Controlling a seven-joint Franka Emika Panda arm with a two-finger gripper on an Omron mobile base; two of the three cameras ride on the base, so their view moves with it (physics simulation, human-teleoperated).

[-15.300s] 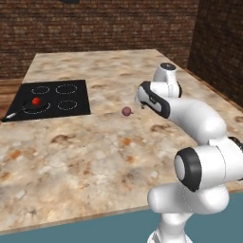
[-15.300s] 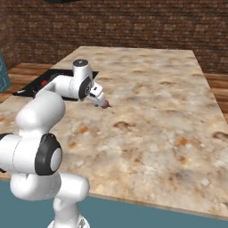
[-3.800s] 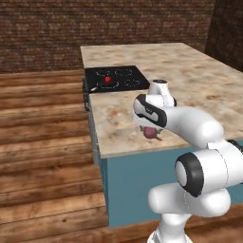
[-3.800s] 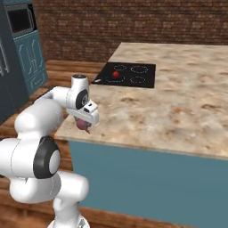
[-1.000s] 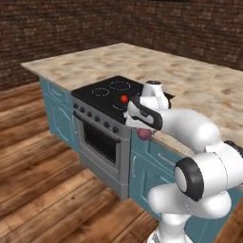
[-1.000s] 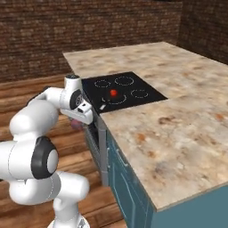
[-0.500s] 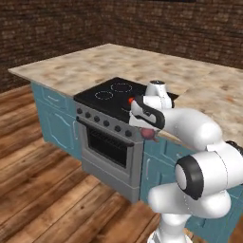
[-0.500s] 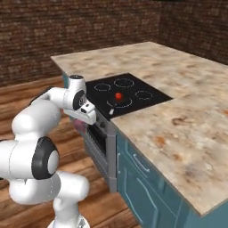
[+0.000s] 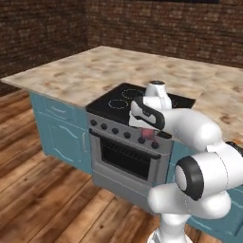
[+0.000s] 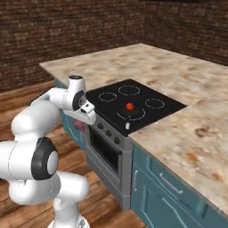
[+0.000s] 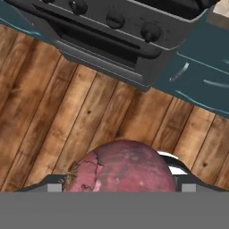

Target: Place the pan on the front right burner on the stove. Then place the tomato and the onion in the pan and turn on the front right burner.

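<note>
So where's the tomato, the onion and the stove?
tomato (image 10: 129, 106): right base view, middle of the red ball in the pan.
onion (image 11: 125, 167): hand view, its purplish top, held in the claw.
stove (image 9: 124, 156): left base view, its steel oven door.

maroon onion (image 11: 123, 167), red tomato (image 10: 129, 106), black stove (image 10: 133, 103)

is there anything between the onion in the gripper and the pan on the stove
Nothing visible blocks it. The gripper holds the onion out over the floor, in front of the stove. The pan, with the tomato in it, lies open from above.
</note>
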